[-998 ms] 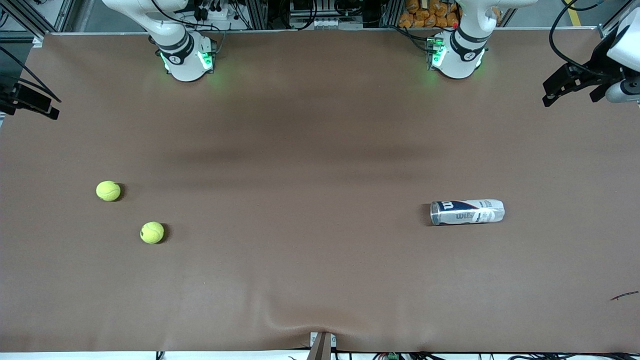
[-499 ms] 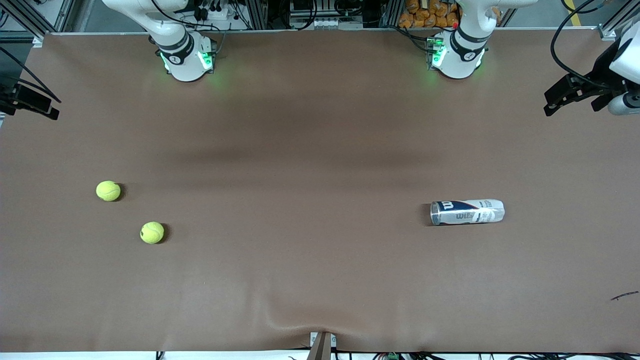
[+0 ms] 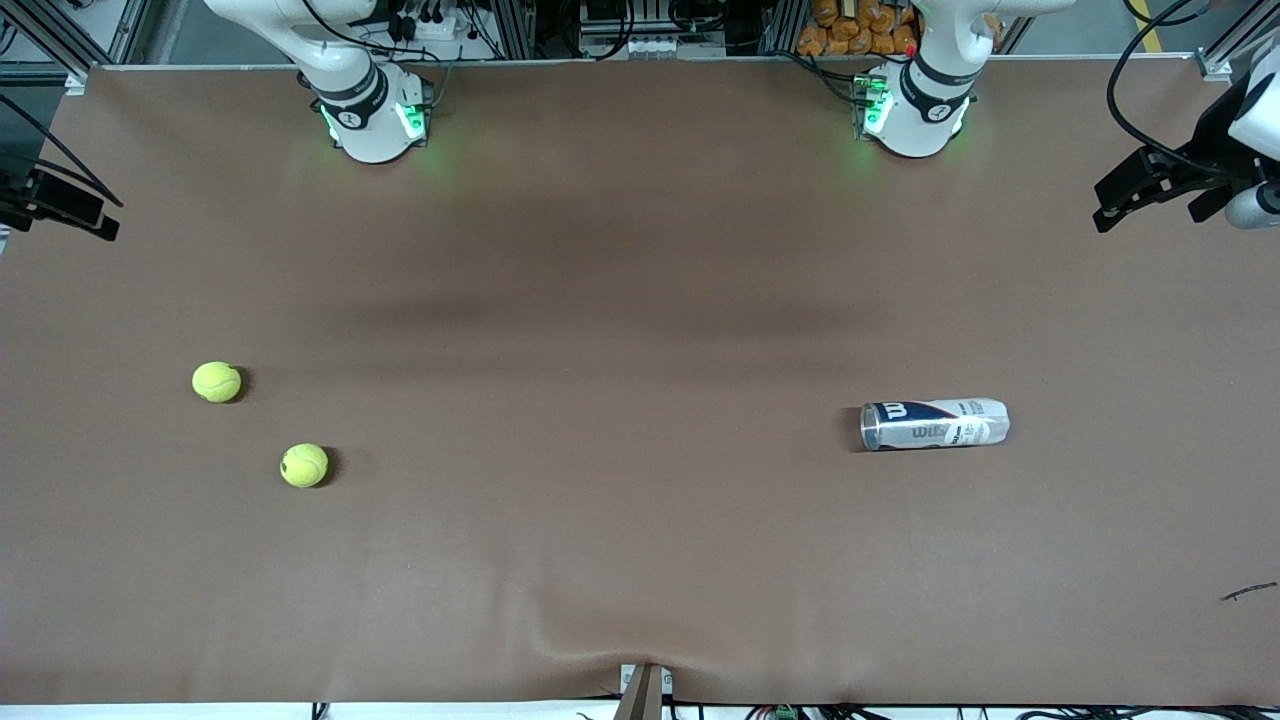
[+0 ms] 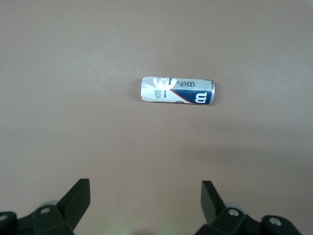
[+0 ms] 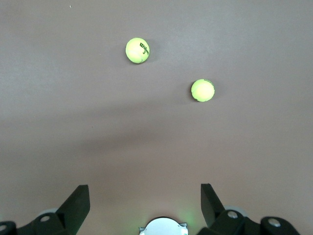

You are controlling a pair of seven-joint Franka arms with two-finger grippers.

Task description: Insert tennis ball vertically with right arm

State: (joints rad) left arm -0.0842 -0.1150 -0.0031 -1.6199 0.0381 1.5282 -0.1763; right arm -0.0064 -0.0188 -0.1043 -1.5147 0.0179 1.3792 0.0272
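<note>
Brown table (image 3: 640,300), left end effector (image 4: 145,196) and right end effector (image 5: 145,196) wide open, apparently holding nothing, both raised.

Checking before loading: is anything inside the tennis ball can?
The tennis ball can lies on its side; its label hides the inside. Both tennis balls lie outside it.

A clear plastic cylindrical ball can (image 4: 177,91) with a white and navy printed label (a large white "W" sits on the navy part) lies on its side on the plain brown tabletop (image 4: 88,58). It rests alone, with bare surface all around it. The left gripper (image 4: 145,200) hangs above the table, well apart from the can, its two black fingers (image 4: 78,197) spread wide with nothing between them.
</note>
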